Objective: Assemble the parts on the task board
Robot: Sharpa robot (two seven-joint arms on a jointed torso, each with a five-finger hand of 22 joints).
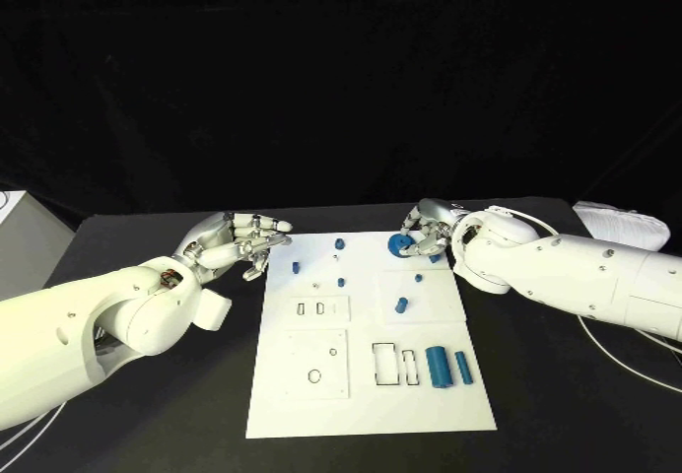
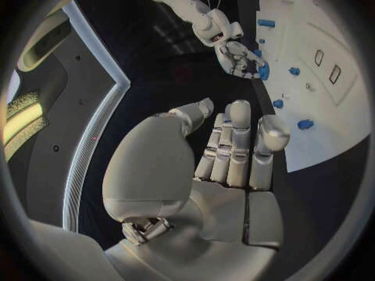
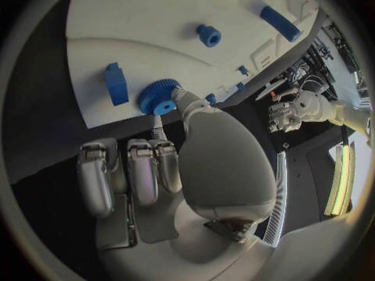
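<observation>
The white task board (image 1: pixel 370 394) lies in the middle of the black table. My right hand (image 1: pixel 438 232) hovers over its far right corner and pinches a blue gear (image 1: pixel 402 242) between thumb and a finger; the right wrist view shows the gear (image 3: pixel 159 97) at the thumb tip, just above the board's edge (image 3: pixel 117 19). My left hand (image 1: pixel 237 242) hangs beside the far left corner, fingers curled together and holding nothing. Small blue parts (image 1: pixel 296 266) (image 1: pixel 402 304) lie on the far half, and two blue cylinders (image 1: pixel 437 366) lie beside a flat bar (image 1: pixel 411 367) nearer me.
A white box (image 1: pixel 15 222) stands at the table's left edge and a white bundle (image 1: pixel 626 222) lies at the back right. Cables (image 1: pixel 633 345) trail under my right arm. Rectangular and round slots (image 1: pixel 320 308) are cut in the board.
</observation>
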